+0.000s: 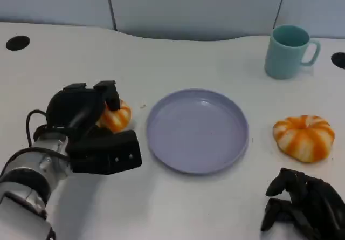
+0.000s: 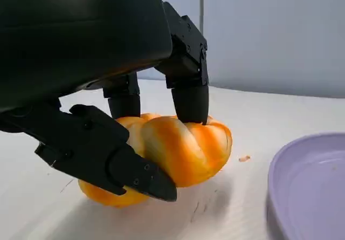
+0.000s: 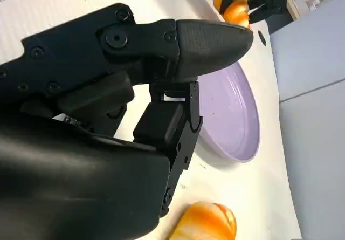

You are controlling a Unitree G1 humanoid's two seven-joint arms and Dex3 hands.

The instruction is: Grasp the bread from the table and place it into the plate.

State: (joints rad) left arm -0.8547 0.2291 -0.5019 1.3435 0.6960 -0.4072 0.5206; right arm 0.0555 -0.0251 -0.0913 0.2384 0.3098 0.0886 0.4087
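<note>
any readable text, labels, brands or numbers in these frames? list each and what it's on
None. No text, label, brand or number can be read in any view.
Mug: plain teal, no print.
Plate: plain lilac, no mark.
Both breads: only orange and white stripes.
Left hand and right hand: black shells with screws, no lettering visible.

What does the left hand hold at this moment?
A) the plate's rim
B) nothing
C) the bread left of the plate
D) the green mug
C: the left hand has fingers closed around the orange striped bread, which sits on the table beside the purple plate.
</note>
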